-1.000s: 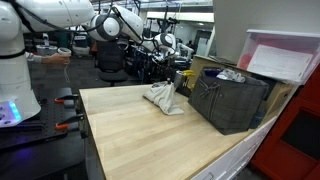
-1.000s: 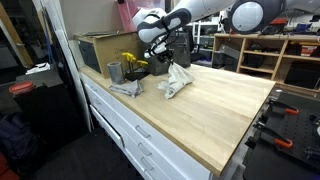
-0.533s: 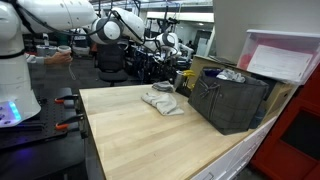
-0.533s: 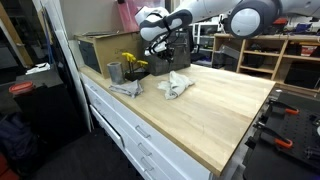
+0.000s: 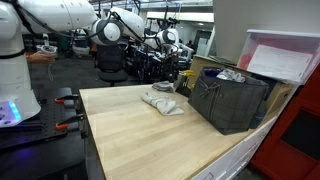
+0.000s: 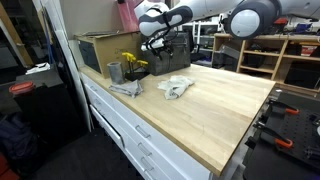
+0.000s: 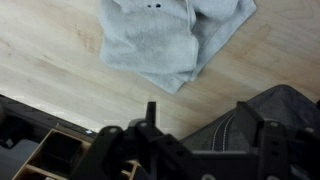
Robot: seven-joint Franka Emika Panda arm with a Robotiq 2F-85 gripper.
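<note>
A crumpled grey cloth (image 5: 162,100) (image 6: 175,87) lies flat on the wooden table (image 5: 150,145) (image 6: 235,115), free of any grip. My gripper (image 5: 169,66) (image 6: 165,50) hangs above it and a little behind, open, with nothing between its fingers. In the wrist view the cloth (image 7: 175,40) fills the upper middle. My gripper (image 7: 200,115) shows its two dark fingers spread wide at the bottom, over bare wood and the corner of a dark basket (image 7: 275,110).
A dark grey fabric basket (image 5: 230,100) stands close beside the cloth. Above it sits a whitish-lidded box (image 5: 285,55). In an exterior view a metal cup (image 6: 114,71), a second grey cloth (image 6: 125,89), a yellow object (image 6: 132,62) and a cardboard box (image 6: 95,48) sit by the far edge.
A second ago the cloth hung from my shut gripper. The jaws have opened, the cloth has dropped flat onto the table, and the gripper has risen.
</note>
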